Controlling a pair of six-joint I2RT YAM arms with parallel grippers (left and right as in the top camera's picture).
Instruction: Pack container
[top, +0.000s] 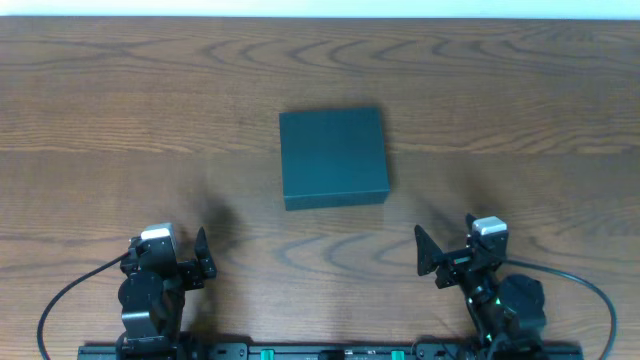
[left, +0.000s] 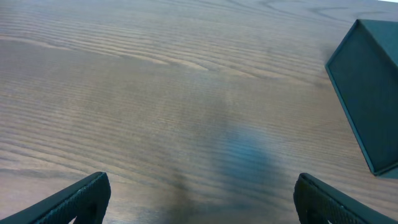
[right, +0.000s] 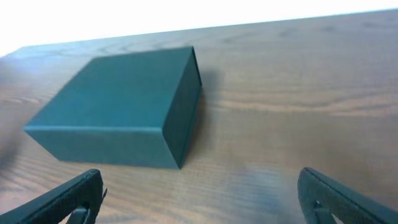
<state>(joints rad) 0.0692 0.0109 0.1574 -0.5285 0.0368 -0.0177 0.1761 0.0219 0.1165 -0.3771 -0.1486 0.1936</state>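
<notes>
The container (top: 333, 157) is a dark teal-green, roughly square box with a matte, plain surface. Its lid is shut and lies flat on top. It rests level on the wooden bench (top: 520, 110), near the middle, turned slightly askew to the bench's edges, with nothing touching it.

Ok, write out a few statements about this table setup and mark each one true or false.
1. The container has its lid shut. True.
2. The left hand grips the container. False: it is open, empty and apart from the box.
3. The right hand is open. True.
4. Snack packets lie beside the container. False: no packets show on the table.
</notes>
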